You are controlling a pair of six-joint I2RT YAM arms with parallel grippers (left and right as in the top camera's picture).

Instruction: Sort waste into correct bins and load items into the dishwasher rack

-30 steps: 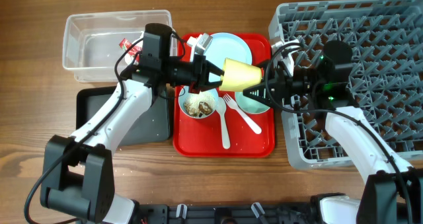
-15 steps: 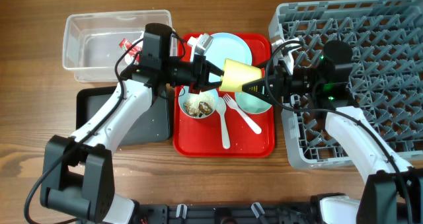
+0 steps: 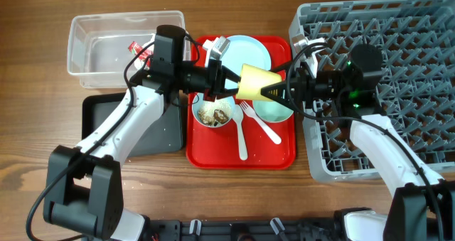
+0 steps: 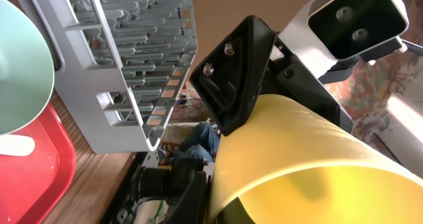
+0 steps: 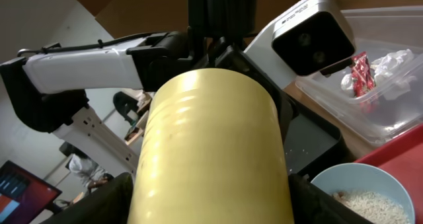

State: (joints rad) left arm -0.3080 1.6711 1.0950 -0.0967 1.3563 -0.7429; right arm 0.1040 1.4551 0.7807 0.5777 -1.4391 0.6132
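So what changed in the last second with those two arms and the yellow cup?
The right claw stayed about as far over the narrow end of the yellow cup, and its fingers drew in around it. Whether it grips yet, I cannot tell. The left claw kept hold of the cup's wide end, in the same spot above the red tray. Everything else stayed put.

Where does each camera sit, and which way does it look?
Overhead: above the table, looking straight down; left arm and right arm show, meeting at the cup.
Left wrist: on the left arm, facing the rack and right arm; little of its own body shows.
Right wrist: on the right arm, facing the left arm and tub; own fingers flank the cup.
Shared: both wrist views show the cup close up and the opposite wrist's camera.
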